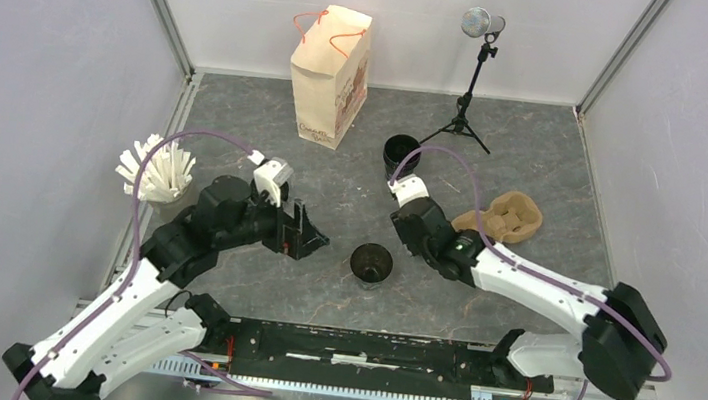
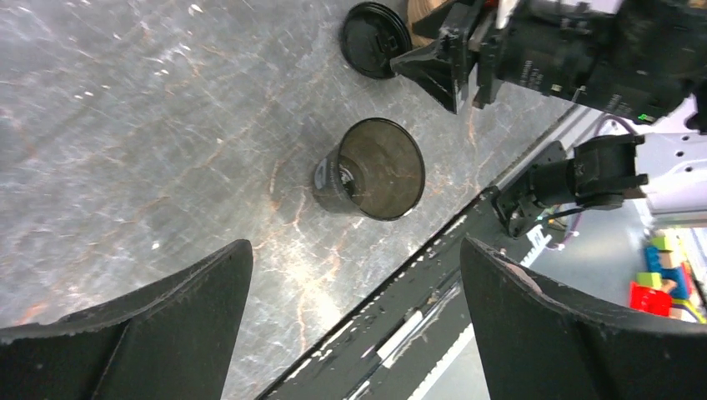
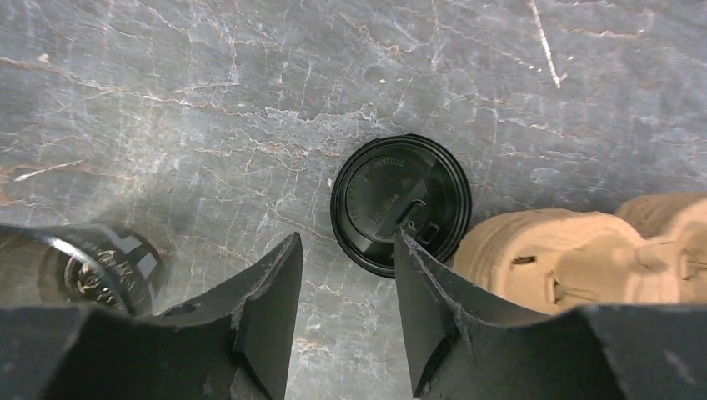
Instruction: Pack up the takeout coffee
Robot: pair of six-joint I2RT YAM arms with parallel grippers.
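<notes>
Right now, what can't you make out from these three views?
- Lid: top view, hidden under the right arm; right wrist view, a finger covers its near edge, contact unclear.
- Near cup: right wrist view, mostly behind the other finger.
- Carrier: right wrist view, cut off by the frame edge.
- Paper bag print: top view, too small.

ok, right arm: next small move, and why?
Probably lower and close the right claw on the near rim of the lid: its fingers straddle that rim, one outside, one over the lid, which lies flat on the table beside the carrier. The cup nearby stands open, needing it.
</notes>
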